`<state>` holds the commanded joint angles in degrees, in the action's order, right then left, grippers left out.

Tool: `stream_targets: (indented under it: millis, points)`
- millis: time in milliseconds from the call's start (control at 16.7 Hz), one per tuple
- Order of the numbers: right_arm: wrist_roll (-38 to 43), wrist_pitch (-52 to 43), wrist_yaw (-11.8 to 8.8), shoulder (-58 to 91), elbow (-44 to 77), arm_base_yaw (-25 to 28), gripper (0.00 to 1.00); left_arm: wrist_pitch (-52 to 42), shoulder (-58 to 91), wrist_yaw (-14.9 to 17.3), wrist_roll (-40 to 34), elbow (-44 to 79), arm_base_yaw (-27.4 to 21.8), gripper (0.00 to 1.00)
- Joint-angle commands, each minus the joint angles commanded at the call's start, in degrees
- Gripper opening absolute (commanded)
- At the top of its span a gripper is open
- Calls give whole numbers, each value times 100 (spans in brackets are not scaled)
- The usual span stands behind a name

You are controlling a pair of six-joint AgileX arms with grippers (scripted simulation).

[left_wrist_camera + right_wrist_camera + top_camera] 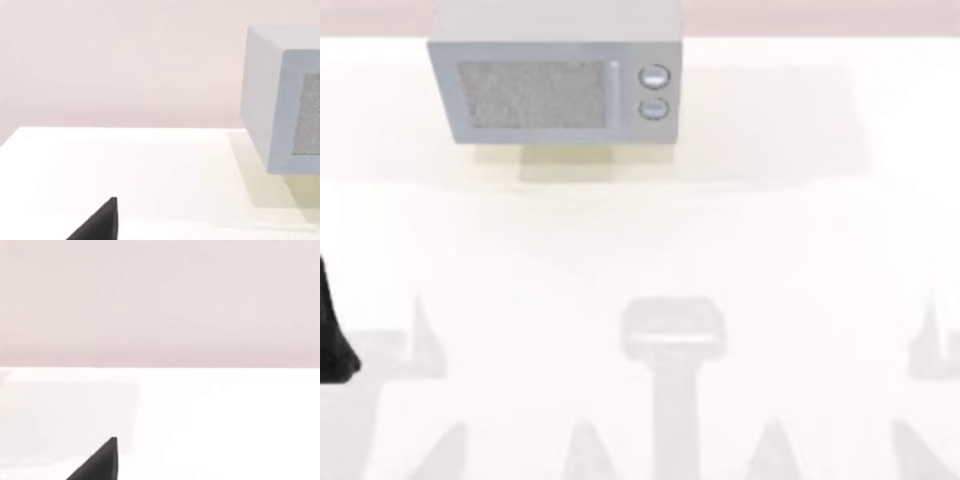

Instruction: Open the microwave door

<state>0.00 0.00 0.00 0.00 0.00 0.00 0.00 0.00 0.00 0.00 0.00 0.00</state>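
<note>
Light-grey casing marks the microwave (555, 75), which is set at the far side of the white table (720, 240), left of the middle. Its front is turned toward the near edge. The microwave door (532, 95) is seen shut flush against the body, with a speckled grey mesh window filling most of it and a slim vertical bar handle (613, 93) at its right edge. Two round knobs (654, 92) are stacked on the control panel just right of the handle. A pale shadow is cast on the table under the front of the microwave.

Only a dark part of the left arm (332, 335) is seen at the left edge of the table, near side, well apart from the microwave; whether its gripper is open or closed cannot be told. In the left wrist view a corner of the microwave and a strip of the mesh window are seen beyond a dark fingertip (102, 222). The right arm is not seen from above, and its gripper state cannot be told either.
</note>
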Motion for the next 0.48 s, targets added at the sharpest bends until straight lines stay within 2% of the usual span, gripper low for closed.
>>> stream_targets:
  millis: [240,480]
  points:
    - [0,0,0,0,0,0,100,-122,172,-25,-43,169,-60,100]
    - [0,0,0,0,0,0,100,-802,1231,-182,-303,1212,-385,100]
